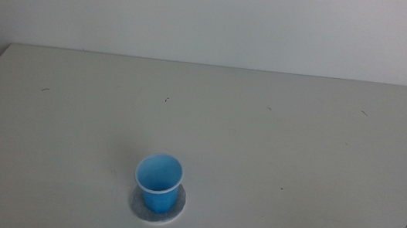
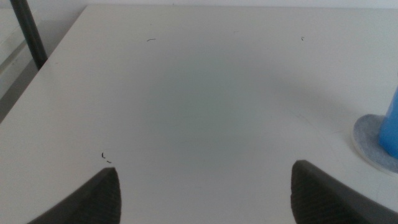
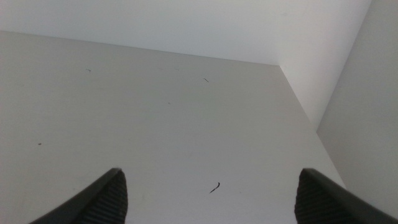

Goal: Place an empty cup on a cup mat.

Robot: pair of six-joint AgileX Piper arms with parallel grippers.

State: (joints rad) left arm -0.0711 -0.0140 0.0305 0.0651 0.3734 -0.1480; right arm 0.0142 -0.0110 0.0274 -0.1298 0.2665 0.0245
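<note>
Table (image 1: 279,131): white, lightly scuffed. Mat (image 1: 170,213) near its front edge, the cup (image 1: 158,182) upright on it, so placement looks done. My left gripper (image 2: 205,186) and right gripper (image 3: 208,193): both wide open, empty, clear of the cup.

Only the gripper jaws show of the robot. The left gripper (image 2: 205,186) has two dark, nearly black jaws with faintly ribbed inner faces and angled tips. The right gripper (image 3: 208,193) has the same dark jaws, with fine ridged ribbing along their inner edges.
</note>
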